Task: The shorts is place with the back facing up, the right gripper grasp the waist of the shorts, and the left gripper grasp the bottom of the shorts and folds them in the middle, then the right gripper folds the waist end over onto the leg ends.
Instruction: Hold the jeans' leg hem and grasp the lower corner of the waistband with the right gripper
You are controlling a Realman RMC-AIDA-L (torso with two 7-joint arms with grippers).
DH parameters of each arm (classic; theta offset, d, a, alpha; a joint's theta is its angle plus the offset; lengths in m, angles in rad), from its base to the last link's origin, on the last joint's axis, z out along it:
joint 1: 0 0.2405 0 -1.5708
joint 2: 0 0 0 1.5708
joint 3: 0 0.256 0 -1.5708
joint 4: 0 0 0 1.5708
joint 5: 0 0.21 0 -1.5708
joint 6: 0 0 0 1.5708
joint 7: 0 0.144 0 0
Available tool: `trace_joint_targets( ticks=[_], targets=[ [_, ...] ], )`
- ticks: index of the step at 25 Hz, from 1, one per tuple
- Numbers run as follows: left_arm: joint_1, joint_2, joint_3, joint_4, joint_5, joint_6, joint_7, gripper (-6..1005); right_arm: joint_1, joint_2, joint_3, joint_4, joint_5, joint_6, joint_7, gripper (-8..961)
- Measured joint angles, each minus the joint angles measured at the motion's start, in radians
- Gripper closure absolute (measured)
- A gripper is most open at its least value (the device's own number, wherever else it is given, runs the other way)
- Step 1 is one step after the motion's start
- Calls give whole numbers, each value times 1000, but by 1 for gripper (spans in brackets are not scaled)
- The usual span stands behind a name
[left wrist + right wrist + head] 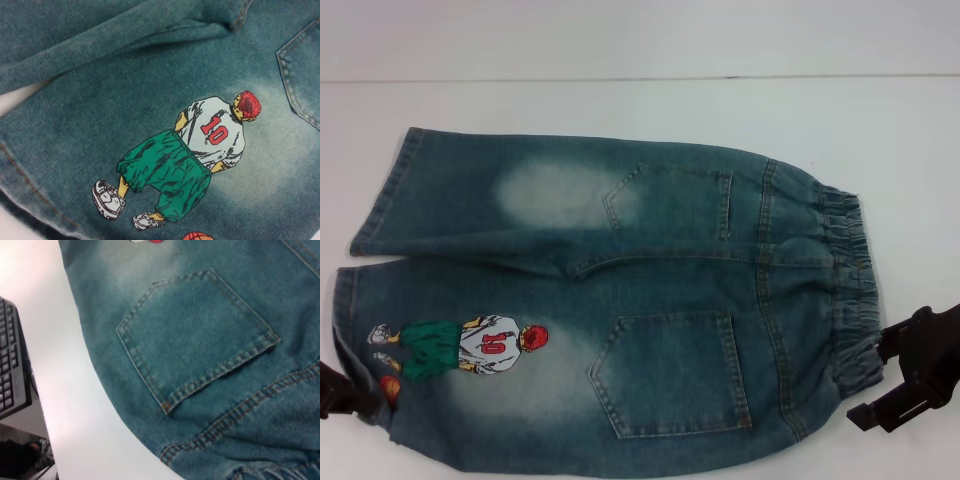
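Two grippers flank the shorts [610, 300], which lie flat on the table [640, 100] across mid-frame, pockets up. Right gripper [880, 385], lower right, jaws spread beside the waist [845, 290]. Left gripper [342, 392], lower left at the hems [360, 330]; jaw state cannot be determined.

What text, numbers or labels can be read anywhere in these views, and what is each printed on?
"10": red number on the white jersey of the cartoon player print on one leg of the shorts.
Keyboard keys at the table's edge: legends too small to read.
Nothing else is readable.
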Motion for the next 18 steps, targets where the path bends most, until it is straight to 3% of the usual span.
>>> trace_joint_targets(
  ticks=[8, 18],
  targets=[
    [0, 0, 0, -13, 0, -9, -1, 999, -8, -3, 8, 56, 21, 62, -18, 215],
    [3, -1, -6, -14, -4, -11, -4, 998, -19, -5, 23, 63, 60, 44, -63, 236]
  ],
)
